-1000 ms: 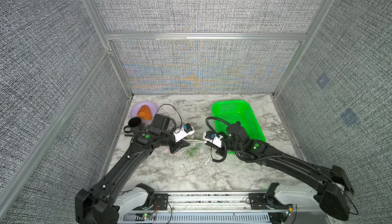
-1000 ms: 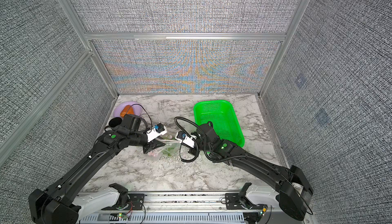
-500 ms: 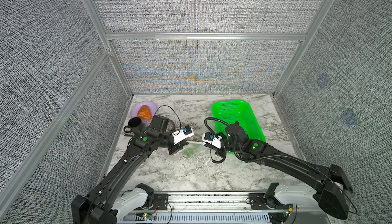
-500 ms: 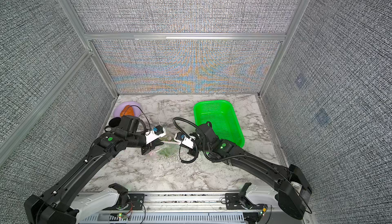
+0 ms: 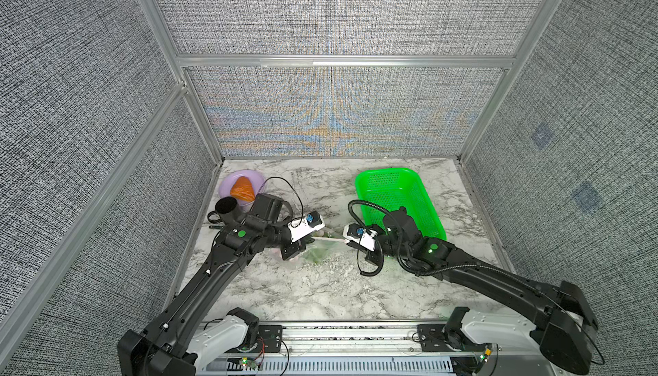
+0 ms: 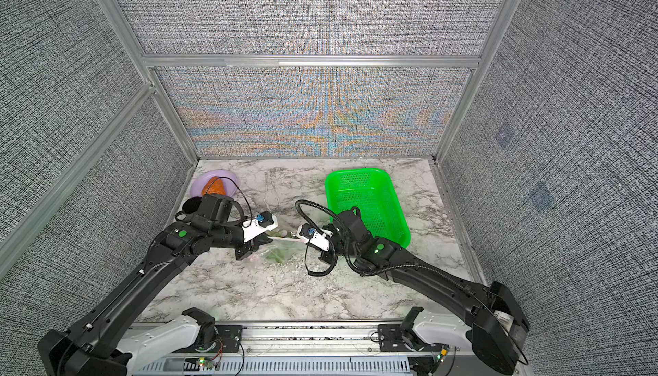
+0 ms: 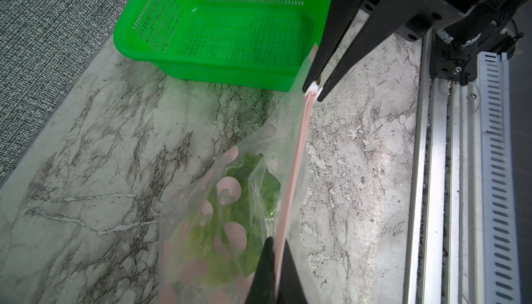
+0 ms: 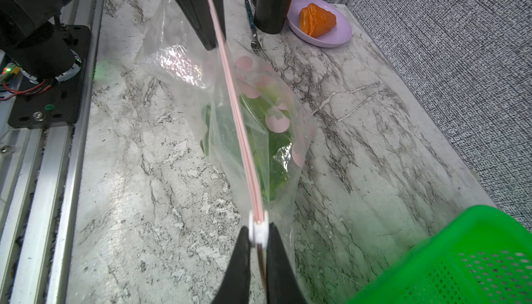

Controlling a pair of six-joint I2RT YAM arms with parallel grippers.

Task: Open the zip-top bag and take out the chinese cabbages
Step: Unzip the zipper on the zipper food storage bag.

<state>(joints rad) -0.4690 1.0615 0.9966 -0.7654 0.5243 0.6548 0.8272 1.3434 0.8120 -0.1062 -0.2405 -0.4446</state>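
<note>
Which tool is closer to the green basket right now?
Right. The right tool sits beside the green basket, pinching the zip-top bag's white slider. The left tool pinches the zip strip's other end, farther away across the bag.

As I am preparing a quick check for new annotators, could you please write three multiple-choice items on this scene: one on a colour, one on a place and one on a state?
1. What colour is the basket? A) green B) blue C) red
2. Where is the chinese cabbage? A) in the basket B) inside the zip-top bag C) out of every view
3. How is the bag's zip strip? A) lying slack, untouched B) torn off C) stretched between the left gripper and right gripper
Answers: 1 A, its mesh walls are bright green; 2 B, the leaves show through the clear plastic; 3 C, both wrist views show a gripper shut on each end.
</note>
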